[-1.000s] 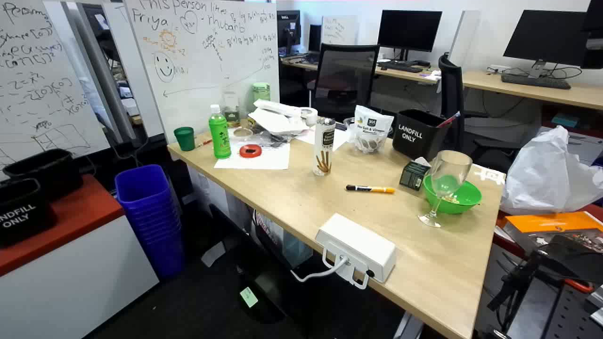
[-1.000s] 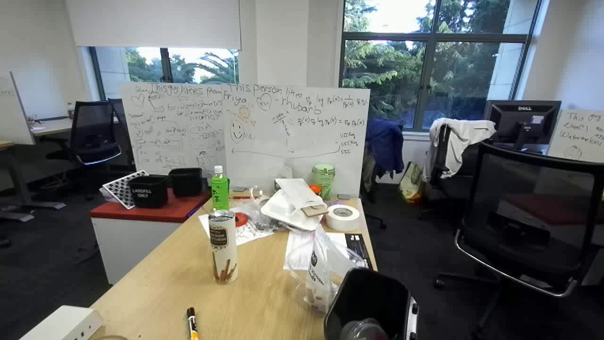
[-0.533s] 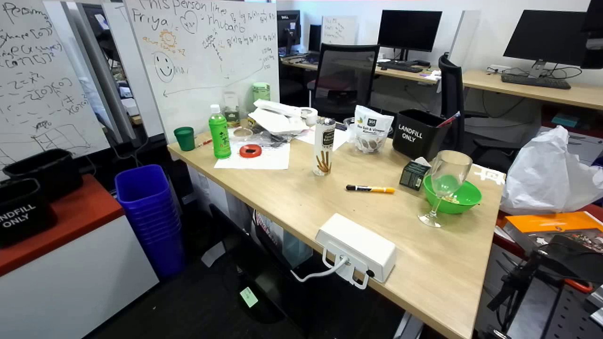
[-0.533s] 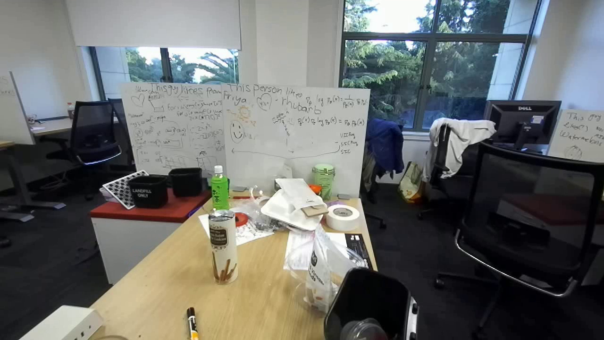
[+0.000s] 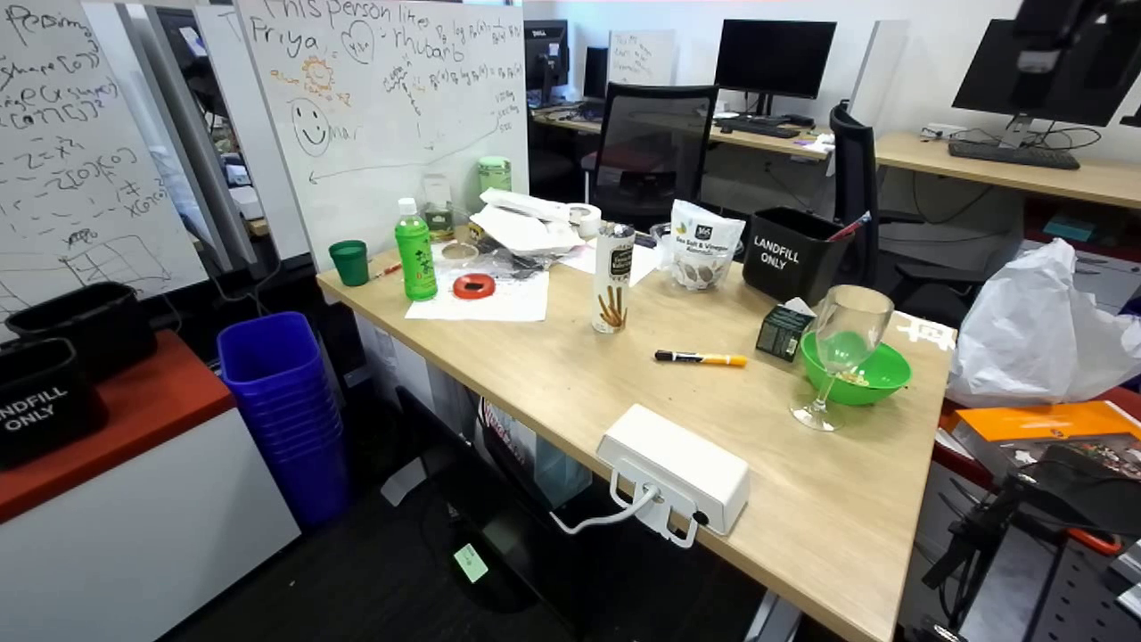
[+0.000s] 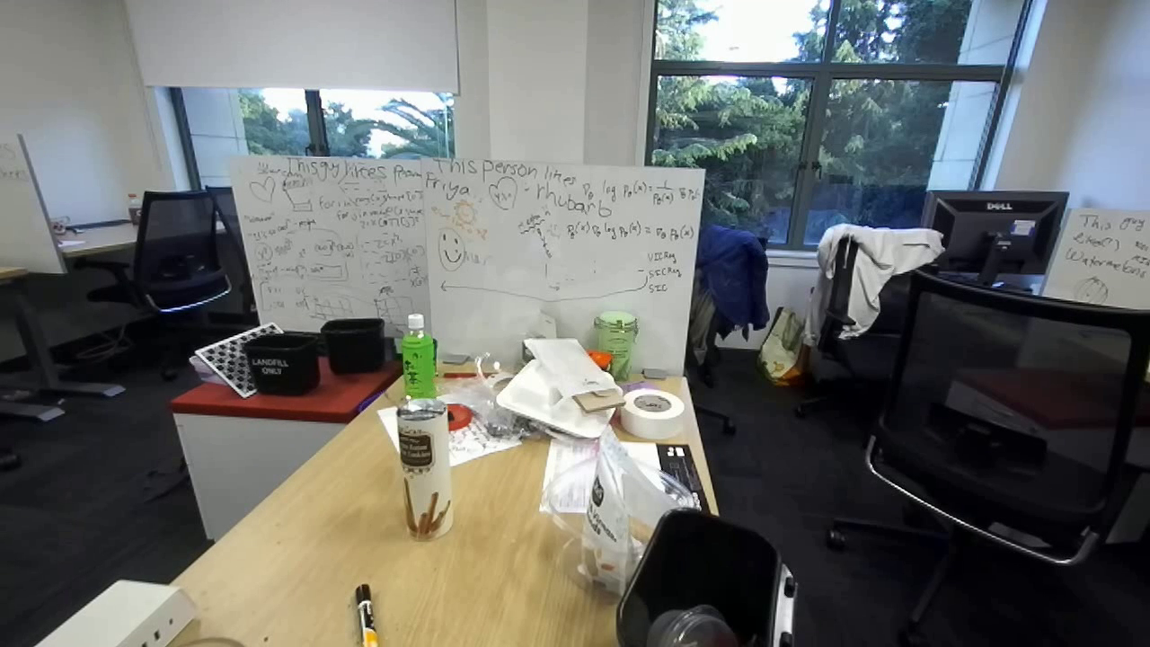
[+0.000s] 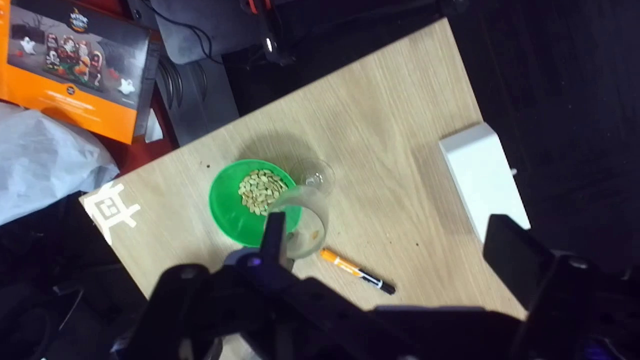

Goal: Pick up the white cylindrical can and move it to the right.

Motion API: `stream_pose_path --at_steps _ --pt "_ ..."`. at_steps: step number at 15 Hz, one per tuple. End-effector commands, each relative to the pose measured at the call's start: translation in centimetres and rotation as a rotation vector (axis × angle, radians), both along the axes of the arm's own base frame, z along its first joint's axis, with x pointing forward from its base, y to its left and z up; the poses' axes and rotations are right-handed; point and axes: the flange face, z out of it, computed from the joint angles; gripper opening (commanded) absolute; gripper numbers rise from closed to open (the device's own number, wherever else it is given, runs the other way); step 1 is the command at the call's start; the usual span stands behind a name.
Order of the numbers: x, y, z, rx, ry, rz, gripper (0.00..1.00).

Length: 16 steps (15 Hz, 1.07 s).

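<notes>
Dark robot hardware pushes farther into an exterior view, well apart from the orange-and-black marker, while the dark-labelled white cylindrical can stays upright on the counter past that marker's black end. The pincer, spread wide and holding nothing, frames the marker below in the wrist view; the approach appears barely begun, the grasp and rightward move still to come.

We take this for an office: in an exterior view, monitors stand with keyboards at the upper right, a mesh-backed chair stands in the upper middle, and a whiteboard at the upper left carries handwritten formulas.
</notes>
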Motion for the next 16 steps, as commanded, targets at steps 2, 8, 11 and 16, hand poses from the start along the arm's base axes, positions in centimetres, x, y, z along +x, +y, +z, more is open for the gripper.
stream_pose_path --at_steps 2,8,11,16 --pt "5.3 2.7 -0.2 0.024 -0.059 -0.061 1.00" --pt "9.5 3.4 -1.6 0.019 -0.089 -0.147 1.00" --pt "9.2 3.5 -1.3 0.019 -0.094 -0.147 1.00" --pt "8.8 3.5 -1.2 0.018 -0.098 -0.147 1.00"
